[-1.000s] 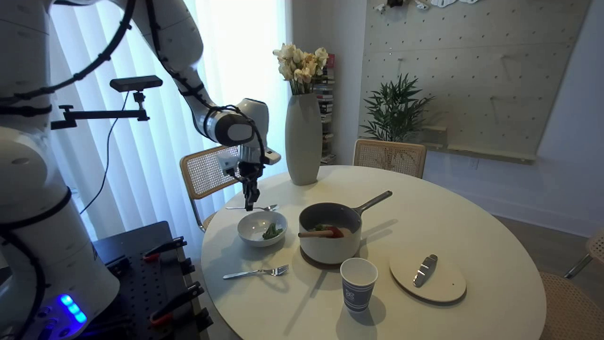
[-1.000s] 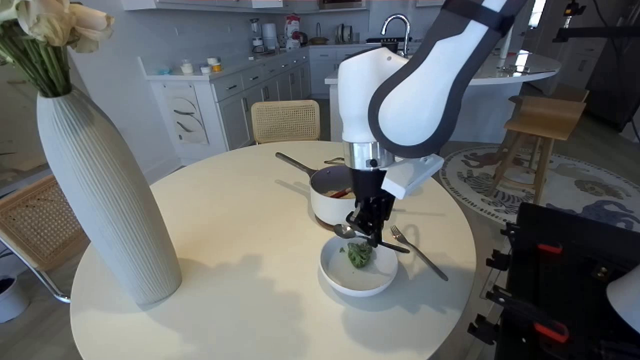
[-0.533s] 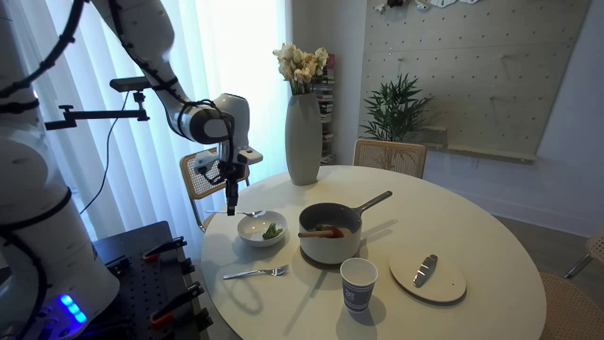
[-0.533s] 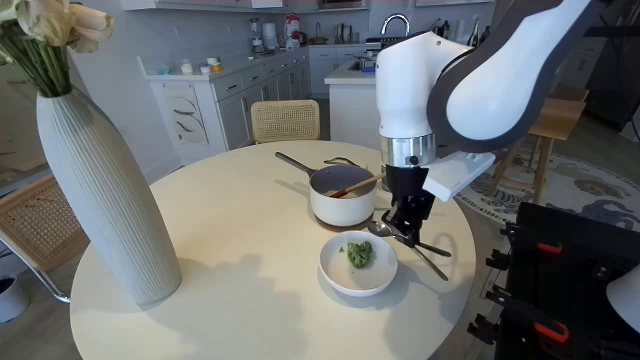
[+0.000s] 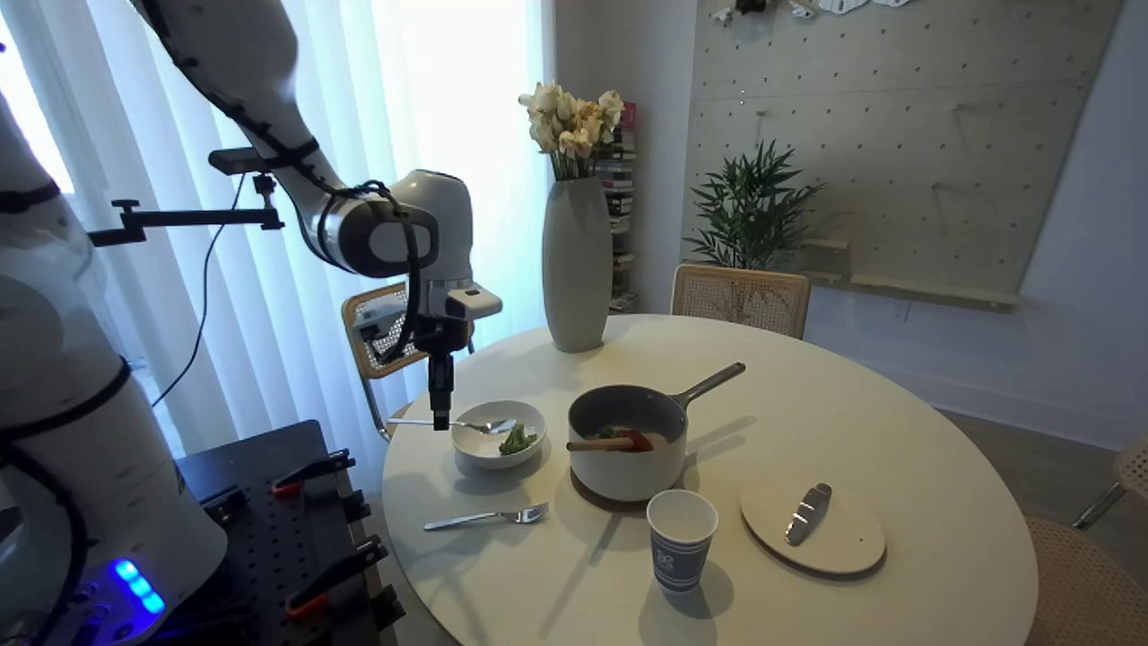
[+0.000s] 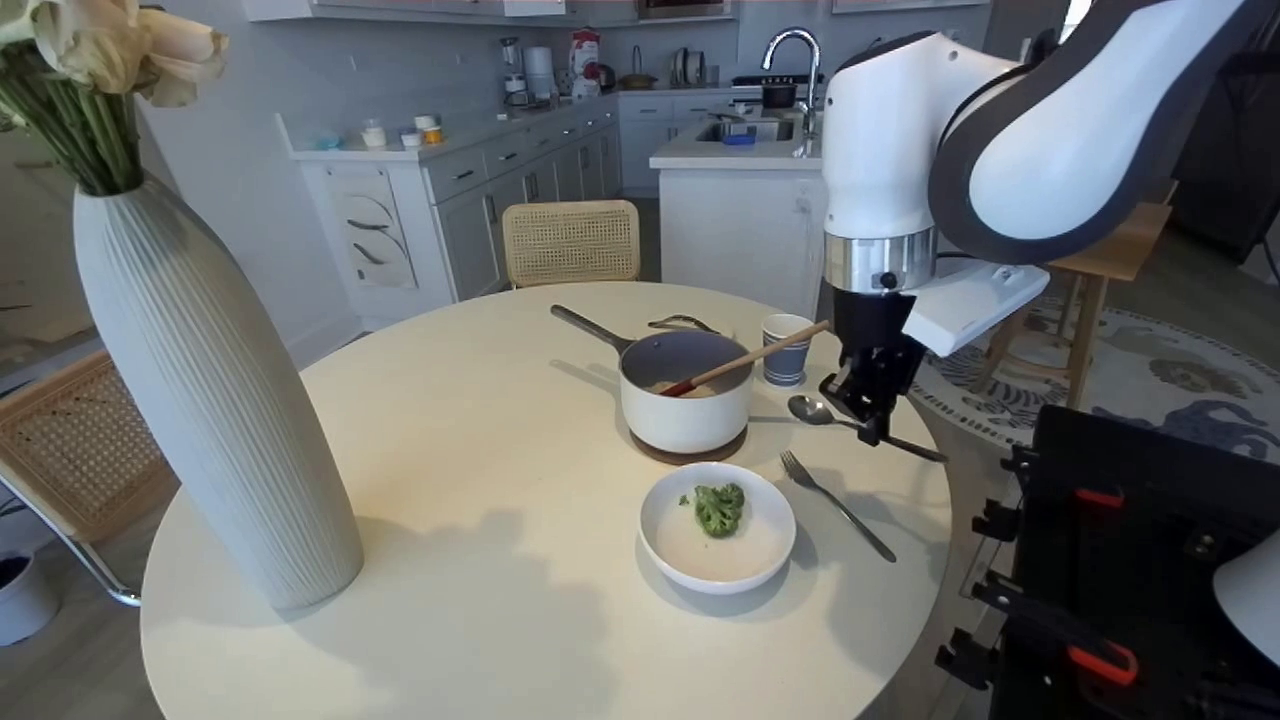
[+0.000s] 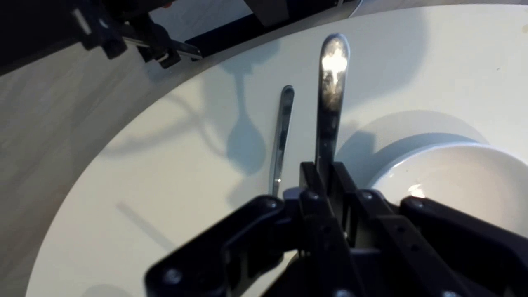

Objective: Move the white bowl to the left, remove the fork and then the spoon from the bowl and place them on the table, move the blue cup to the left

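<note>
Spoon (image 7: 330,103) clamped by handle in your jaws, near-level, likely for flat set-down beside fork (image 7: 282,134), near tabletop (image 6: 450,430) edge.

Bright vertical blinds (image 5: 404,99), cane-backed chairs (image 5: 741,298), a large pegboard (image 5: 888,152).

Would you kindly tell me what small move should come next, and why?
I would probably lower the gripper to lay the spoon on the table, clear of the fork lying there: the spoon is gripped, and in the wrist view its shadow lies apart from it, suggesting it hangs aloft.
</note>
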You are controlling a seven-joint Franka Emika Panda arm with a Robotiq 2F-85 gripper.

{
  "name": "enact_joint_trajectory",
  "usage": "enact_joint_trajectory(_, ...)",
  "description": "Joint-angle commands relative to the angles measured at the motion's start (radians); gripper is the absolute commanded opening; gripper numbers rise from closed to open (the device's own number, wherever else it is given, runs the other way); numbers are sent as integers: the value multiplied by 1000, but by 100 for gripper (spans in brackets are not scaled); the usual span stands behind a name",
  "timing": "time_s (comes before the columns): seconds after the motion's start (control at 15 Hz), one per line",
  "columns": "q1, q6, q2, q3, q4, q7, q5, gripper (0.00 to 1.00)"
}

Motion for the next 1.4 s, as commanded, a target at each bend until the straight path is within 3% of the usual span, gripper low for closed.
enact_joint_trajectory(0.0, -60, -7, -3, -16, 2, -10, -53, 3)
enact_joint_trajectory(0.47, -87, 21, 102, -34, 52, -8, -107, 3)
enact_joint_trajectory(1.33, 2, 121, 306, -166, 123, 22, -168, 3)
